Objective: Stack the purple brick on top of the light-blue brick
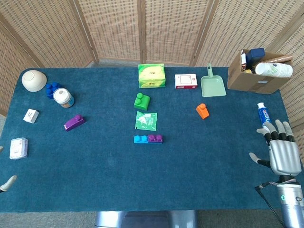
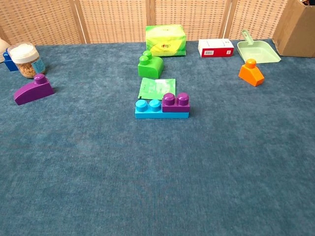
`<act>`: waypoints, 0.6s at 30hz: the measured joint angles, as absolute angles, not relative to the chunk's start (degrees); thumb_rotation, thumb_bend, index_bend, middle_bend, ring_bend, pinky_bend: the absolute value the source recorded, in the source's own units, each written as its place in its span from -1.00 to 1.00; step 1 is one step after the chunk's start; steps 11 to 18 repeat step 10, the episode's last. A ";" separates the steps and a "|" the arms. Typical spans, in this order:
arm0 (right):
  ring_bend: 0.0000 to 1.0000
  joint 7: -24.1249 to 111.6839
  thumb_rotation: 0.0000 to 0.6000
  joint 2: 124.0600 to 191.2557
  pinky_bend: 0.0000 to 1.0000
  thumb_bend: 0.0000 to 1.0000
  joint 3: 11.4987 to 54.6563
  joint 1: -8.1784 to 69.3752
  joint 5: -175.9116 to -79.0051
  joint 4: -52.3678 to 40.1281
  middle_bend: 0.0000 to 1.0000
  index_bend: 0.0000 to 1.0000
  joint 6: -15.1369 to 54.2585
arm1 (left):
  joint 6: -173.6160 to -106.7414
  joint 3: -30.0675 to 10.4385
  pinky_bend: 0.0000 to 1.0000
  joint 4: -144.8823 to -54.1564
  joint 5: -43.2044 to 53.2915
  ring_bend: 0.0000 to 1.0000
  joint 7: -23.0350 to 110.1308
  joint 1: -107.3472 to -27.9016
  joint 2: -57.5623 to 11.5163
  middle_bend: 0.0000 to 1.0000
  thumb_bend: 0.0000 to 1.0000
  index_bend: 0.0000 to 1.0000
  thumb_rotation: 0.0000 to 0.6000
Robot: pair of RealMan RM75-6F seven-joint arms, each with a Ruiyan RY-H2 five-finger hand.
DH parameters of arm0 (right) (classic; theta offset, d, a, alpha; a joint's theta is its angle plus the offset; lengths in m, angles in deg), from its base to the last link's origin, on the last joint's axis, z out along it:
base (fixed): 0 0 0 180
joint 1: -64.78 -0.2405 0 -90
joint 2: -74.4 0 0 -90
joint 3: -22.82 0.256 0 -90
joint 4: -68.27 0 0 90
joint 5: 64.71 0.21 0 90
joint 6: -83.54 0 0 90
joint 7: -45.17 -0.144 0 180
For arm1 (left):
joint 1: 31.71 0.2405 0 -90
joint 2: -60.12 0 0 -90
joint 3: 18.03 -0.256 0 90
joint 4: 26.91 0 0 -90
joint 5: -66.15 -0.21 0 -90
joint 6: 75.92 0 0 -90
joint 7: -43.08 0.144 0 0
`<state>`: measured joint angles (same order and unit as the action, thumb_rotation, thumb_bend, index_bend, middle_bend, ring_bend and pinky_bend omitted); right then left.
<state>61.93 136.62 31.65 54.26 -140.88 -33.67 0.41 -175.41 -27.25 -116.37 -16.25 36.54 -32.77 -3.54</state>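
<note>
Bricks sit joined mid-surface: the purple brick (image 2: pixel 176 103) rides the right half of the light-blue brick (image 2: pixel 161 110), studs seated, so the stack looks done. The right robot hand (image 1: pixel 282 154) hovers spread and empty at the surface's (image 1: pixel 190 180) edge; the left robot hand (image 1: pixel 8 182) barely shows, state unclear.

The purple brick (image 1: pixel 155 138) sits atop the light-blue brick (image 1: pixel 141 139); the right hand (image 1: pixel 283 154) is spread, empty.
</note>
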 measured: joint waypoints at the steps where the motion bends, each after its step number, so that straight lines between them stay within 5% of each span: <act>1: -1.00 61.92 0.62 136.63 -1.00 -0.69 31.66 54.24 -140.88 -33.72 -0.65 -0.44 0.46 | -175.21 -27.15 -1.00 -116.15 -16.31 -1.00 36.37 -32.62 -3.75 -1.00 -0.74 -0.81 -1.00; 18: -1.00 61.29 0.62 136.73 -1.00 -0.69 31.69 54.16 -142.01 -33.64 -0.65 -0.44 0.16 | -173.24 -24.66 -1.00 -116.59 -18.35 -1.00 36.79 -32.46 -4.28 -1.00 -0.74 -0.81 -1.00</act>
